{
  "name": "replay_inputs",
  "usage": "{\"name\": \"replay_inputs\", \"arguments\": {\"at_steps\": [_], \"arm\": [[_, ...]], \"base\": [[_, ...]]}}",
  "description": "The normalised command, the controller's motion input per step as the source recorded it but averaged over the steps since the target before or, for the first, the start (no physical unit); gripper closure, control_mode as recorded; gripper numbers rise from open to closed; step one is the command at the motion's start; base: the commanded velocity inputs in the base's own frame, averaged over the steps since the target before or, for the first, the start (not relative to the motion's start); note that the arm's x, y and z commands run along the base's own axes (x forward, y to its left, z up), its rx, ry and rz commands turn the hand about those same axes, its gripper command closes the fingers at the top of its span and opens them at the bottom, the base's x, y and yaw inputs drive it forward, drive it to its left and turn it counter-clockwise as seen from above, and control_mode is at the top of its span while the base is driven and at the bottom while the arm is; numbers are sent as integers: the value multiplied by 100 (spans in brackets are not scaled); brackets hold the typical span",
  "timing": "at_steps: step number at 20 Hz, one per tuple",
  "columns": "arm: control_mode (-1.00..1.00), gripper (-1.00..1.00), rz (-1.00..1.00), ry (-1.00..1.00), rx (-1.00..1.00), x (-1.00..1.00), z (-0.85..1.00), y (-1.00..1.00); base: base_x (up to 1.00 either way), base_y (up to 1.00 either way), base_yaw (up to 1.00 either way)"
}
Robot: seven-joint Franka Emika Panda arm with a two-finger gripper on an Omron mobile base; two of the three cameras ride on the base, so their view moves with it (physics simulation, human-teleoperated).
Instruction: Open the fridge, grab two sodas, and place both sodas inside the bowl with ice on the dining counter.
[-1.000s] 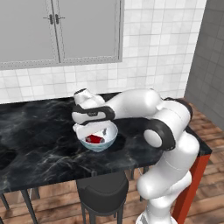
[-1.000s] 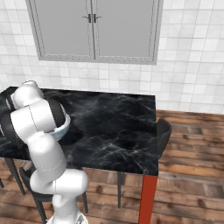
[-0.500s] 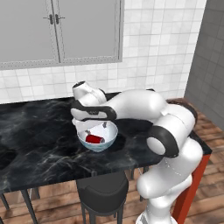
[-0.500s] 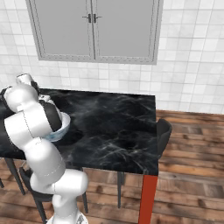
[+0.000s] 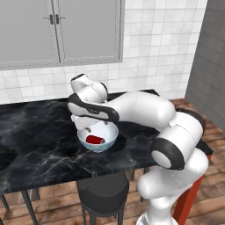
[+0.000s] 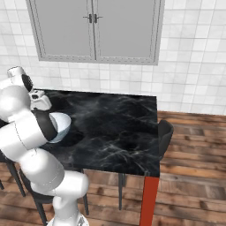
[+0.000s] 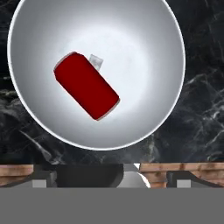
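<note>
Hand view: jaws stood wide apart, empty, above bowl (image 7: 173,87); red can (image 7: 86,85) lay inside, released. Best retreat: straight up, clear of rim.

My arm: white, dark joints, elbow bent high, forearm reaching forward and left. My tool (image 5: 89,130): pointed straight down, jaws spread wide, nothing between the fingertips (image 7: 43,177).

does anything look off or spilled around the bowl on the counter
Nothing is spilled. The red can lies on its side inside the white bowl, beside a small pale ice cube, and the bowl sits upright on the black marble counter. The gripper hangs open just above it, holding nothing.
</note>
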Motion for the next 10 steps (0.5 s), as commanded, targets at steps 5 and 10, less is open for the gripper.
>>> {"name": "replay_inputs", "arguments": {"at_steps": [5,10], "arm": [[-100,-100,0,0,1,-83,21,-7],[-100,-100,0,0,0,-87,30,-22]], "base": [[0,0,0],[0,0,0]]}}
